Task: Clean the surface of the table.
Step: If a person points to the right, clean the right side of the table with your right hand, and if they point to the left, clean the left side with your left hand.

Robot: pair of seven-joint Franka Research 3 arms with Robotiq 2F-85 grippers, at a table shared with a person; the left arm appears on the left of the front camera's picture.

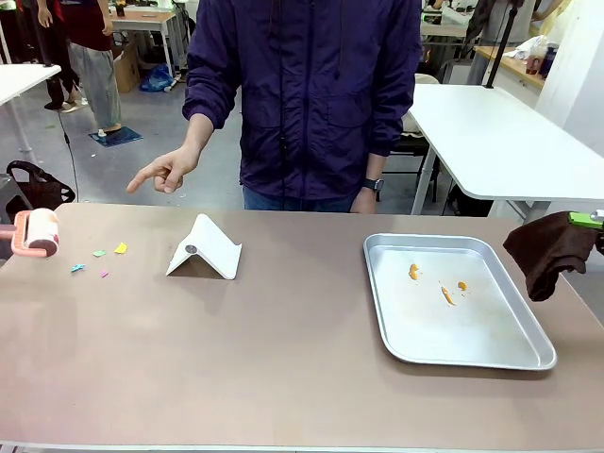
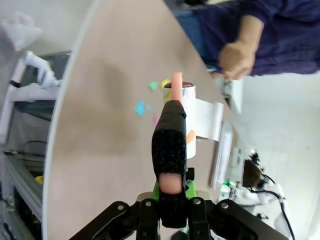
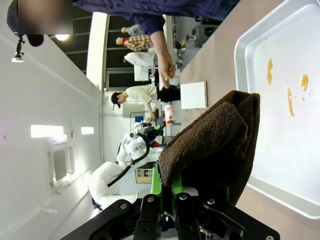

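The brownish table (image 1: 283,359) carries a few small coloured paper scraps (image 1: 99,253) near its left end. Above that end hangs a lint roller (image 1: 36,231) with a pink handle. My left gripper (image 2: 170,187) is shut on the roller's (image 2: 186,117) pink handle, and the scraps (image 2: 141,107) lie just beyond it. At the table's right edge my right gripper (image 1: 585,219) is shut on a dark brown cloth (image 1: 552,250), which hangs beside the tray. In the right wrist view the cloth (image 3: 215,145) bulges out of my right gripper (image 3: 166,185).
A silver tray (image 1: 510,354) with orange smears (image 1: 445,294) lies on the right half. A white folded stand (image 1: 206,247) sits left of centre. A person in a dark jacket stands at the far edge, one hand (image 1: 165,170) pointing towards the left end.
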